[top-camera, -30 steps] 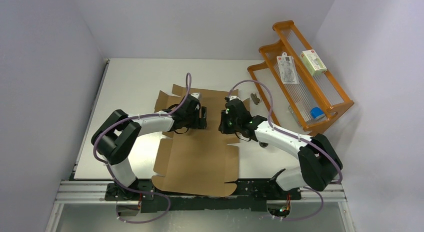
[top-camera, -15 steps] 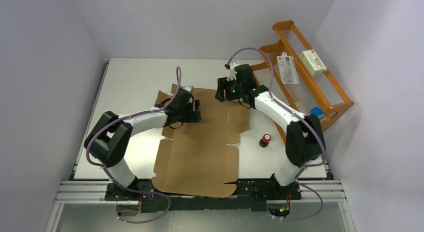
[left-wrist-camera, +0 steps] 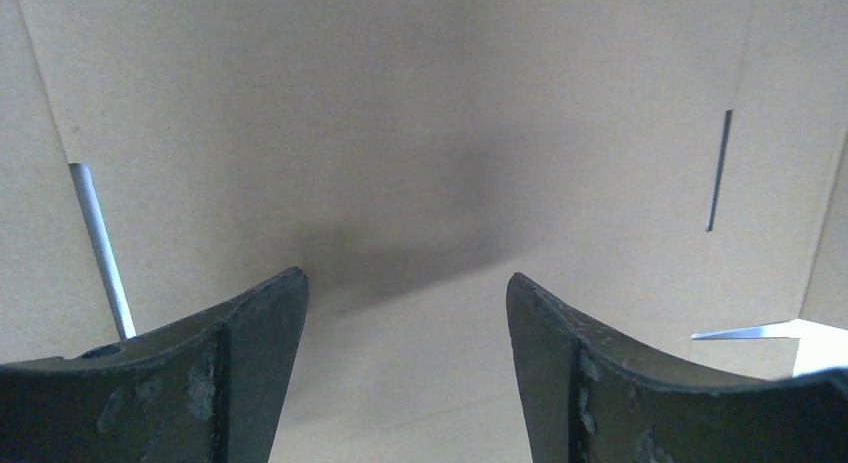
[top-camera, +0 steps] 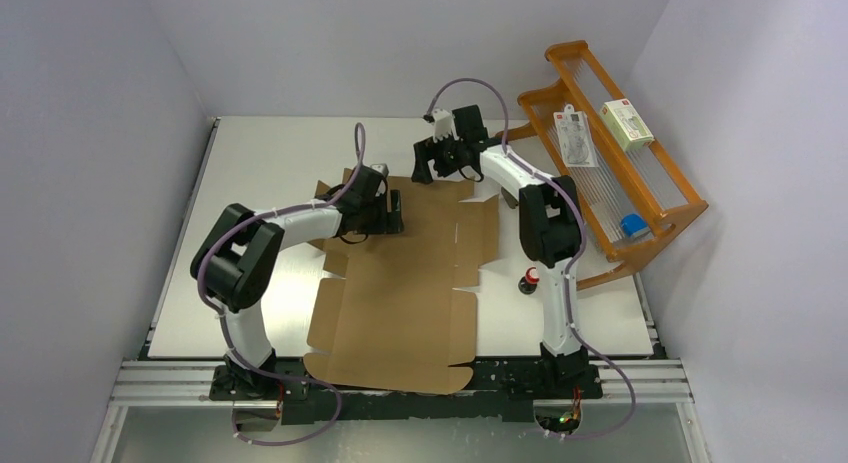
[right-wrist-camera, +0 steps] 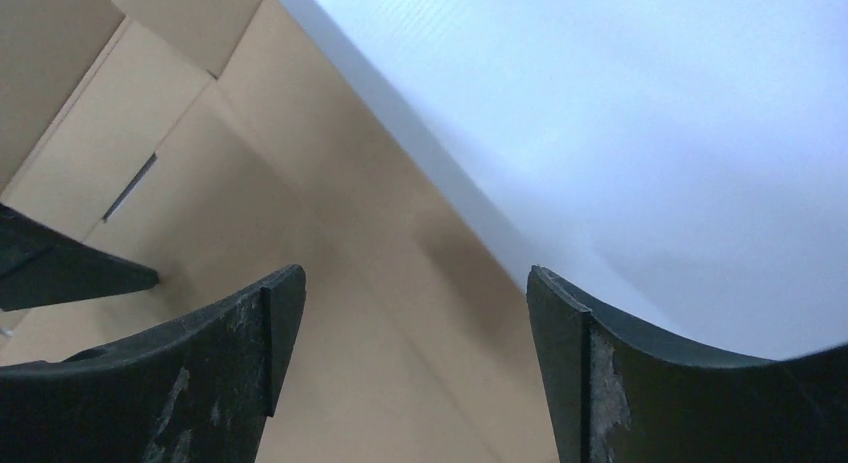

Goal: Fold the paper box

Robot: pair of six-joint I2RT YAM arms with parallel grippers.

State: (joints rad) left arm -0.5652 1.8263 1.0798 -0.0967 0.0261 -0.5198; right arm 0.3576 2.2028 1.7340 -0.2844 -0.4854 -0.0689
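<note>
The paper box (top-camera: pixel 400 303) is a brown cardboard sheet with flaps and slits, lying flat and unfolded on the white table. My left gripper (top-camera: pixel 396 212) hovers open over its far left part. In the left wrist view my left gripper (left-wrist-camera: pixel 405 293) has only bare cardboard (left-wrist-camera: pixel 450 133) between its fingers. My right gripper (top-camera: pixel 421 169) is stretched out to the sheet's far edge and is open. In the right wrist view my right gripper (right-wrist-camera: pixel 415 283) straddles the line where that cardboard (right-wrist-camera: pixel 330 213) edge meets the table and holds nothing.
An orange rack (top-camera: pixel 660 215) stands at the right with a white-and-green carton (top-camera: pixel 627 123), a packet (top-camera: pixel 575 135) and a blue item (top-camera: pixel 632 225). A small red-topped object (top-camera: pixel 531 279) stands on the table by the sheet's right edge. Walls close in on three sides.
My right gripper swung from the sheet's middle to its far edge and opened. The left gripper shifted slightly farther away. The red-topped object, hidden under the right arm before, now shows.
</note>
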